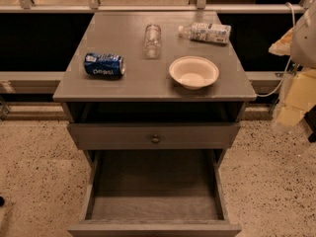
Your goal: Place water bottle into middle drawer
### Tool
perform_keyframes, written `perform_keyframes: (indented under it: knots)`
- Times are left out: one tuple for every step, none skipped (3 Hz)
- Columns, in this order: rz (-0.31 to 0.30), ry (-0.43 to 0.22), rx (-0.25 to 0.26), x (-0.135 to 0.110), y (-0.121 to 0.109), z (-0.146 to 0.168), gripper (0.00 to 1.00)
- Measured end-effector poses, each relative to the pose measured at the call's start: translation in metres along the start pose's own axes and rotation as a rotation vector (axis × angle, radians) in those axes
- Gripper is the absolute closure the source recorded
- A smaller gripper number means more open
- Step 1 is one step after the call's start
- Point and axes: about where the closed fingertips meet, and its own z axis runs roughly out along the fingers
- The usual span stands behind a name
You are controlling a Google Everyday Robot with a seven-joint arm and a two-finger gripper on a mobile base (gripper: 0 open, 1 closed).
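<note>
The water bottle (152,40), clear and ribbed with no label, lies on the grey cabinet top (133,83) near the back middle. The middle drawer (154,204), a deep grey plank box, is pulled open at the bottom of the view and holds nothing. My gripper (295,95) shows as pale blocky shapes at the right edge, beside the cabinet's right side and well apart from the bottle.
A blue soda can (104,64) lies at the top's left. A white bowl (193,72) sits at front right. A bottle with a white-and-blue label (206,32) lies at back right. A shallower drawer with a round knob (155,138) is above. Speckled floor surrounds the cabinet.
</note>
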Motion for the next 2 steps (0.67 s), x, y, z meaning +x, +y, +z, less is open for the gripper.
perform_keyframes:
  knots:
    - [0.000,0.000,0.000,0.000,0.000,0.000,0.00]
    - [-0.187,-0.029,0.025,-0.039,-0.027,0.011,0.00]
